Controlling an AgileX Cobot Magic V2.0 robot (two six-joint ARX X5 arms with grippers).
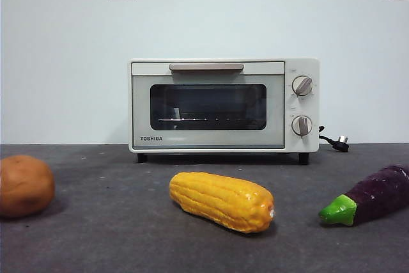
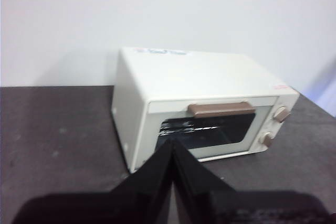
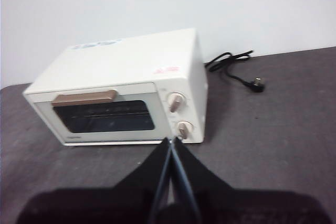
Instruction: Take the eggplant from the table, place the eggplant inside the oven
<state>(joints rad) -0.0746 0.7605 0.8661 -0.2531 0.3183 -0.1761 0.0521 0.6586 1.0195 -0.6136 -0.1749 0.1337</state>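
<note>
The dark purple eggplant [image 1: 374,195] with a green stem cap lies on the grey table [image 1: 128,234] at the near right, partly cut off by the picture's edge. The cream oven [image 1: 223,105] stands at the back centre, door closed, with its bar handle [image 1: 206,67] across the top. Both wrist views look down on the oven [image 2: 205,108] [image 3: 126,90] from above and in front. My left gripper [image 2: 172,145] is shut and holds nothing. My right gripper [image 3: 171,142] is shut and holds nothing. Neither gripper shows in the front view.
A yellow corn cob [image 1: 222,201] lies in the middle foreground. A round brown lump [image 1: 24,185] sits at the near left. The oven's black cord and plug [image 1: 337,142] [image 3: 247,77] trail on the table to its right. Two knobs [image 1: 301,105] are on the oven's right side.
</note>
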